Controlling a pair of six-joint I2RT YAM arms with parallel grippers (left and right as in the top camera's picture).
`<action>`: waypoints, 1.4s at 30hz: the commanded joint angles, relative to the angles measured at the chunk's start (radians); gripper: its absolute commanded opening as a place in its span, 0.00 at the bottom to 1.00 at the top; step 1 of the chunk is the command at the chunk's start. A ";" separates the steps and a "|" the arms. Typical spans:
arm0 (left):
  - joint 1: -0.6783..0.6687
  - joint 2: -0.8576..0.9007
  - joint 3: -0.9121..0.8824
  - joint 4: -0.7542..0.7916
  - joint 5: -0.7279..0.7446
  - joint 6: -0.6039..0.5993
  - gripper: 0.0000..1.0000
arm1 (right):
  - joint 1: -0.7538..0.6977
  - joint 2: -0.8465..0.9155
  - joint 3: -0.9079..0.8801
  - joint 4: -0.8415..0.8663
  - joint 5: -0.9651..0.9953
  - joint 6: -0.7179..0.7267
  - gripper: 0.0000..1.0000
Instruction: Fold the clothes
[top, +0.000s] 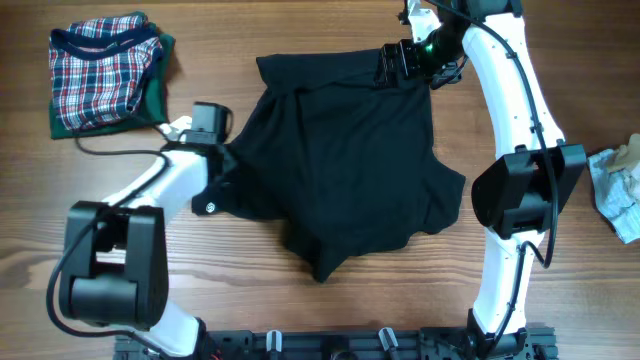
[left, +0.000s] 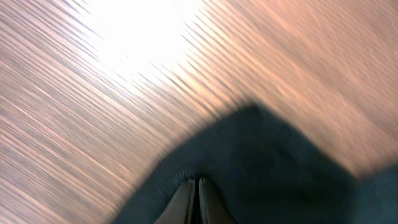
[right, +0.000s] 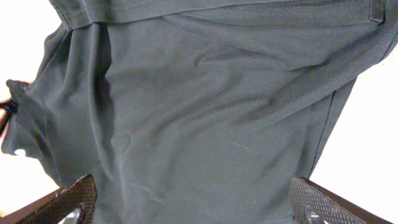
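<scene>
Because folding needs a flat start, the black shirt (top: 345, 160) lay spread but rumpled across the middle of the wooden table (top: 580, 40). It was well apart from the plaid pile (top: 100, 75), which sat folded at the far-left corner. The right gripper (top: 395, 62) hung over the shirt's top hem with its jaws wide apart, holding nothing, likely ready to take that edge. The left gripper (left: 194, 202), blurred, had its fingers pressed together on the shirt's left edge, seemingly pinching it to drag the cloth.

Overhead downward; wrists close over shirt (top: 340, 170)
</scene>
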 joint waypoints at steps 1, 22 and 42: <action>0.093 0.004 -0.010 0.052 -0.058 -0.014 0.04 | 0.001 -0.004 -0.001 0.002 -0.023 -0.017 0.99; 0.132 -0.204 0.003 -0.042 0.606 0.276 0.43 | 0.016 -0.768 -0.285 -0.200 0.242 0.282 1.00; 0.067 -0.204 -0.002 -0.049 0.541 0.327 0.48 | 0.016 -1.035 -1.506 0.652 0.207 0.572 0.79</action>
